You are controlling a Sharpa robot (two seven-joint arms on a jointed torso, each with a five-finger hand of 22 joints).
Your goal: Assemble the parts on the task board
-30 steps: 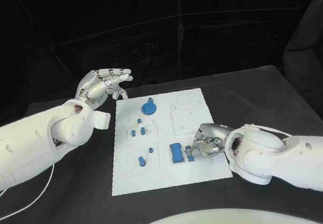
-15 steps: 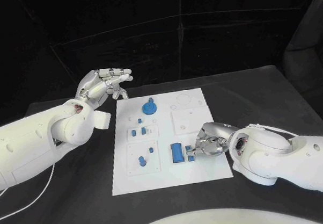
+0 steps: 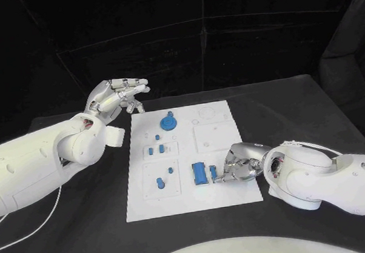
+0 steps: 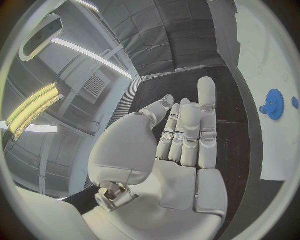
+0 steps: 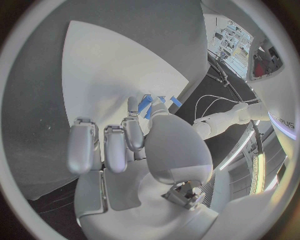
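The small blue part, near the task board's right edge, is at the right hand's fingertips, not pinched; light, rigid and slippery, it is best gripped on its sides; the left hand is raised, holding nothing

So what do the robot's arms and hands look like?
Both arms are fat, smooth white shells with rounded joints. The left arm has a thin white cable hanging beneath it, and the right arm has one looping over its wrist. Each ends in a shiny silver hand, the left hand and the right hand, with pale grey segmented fingers.
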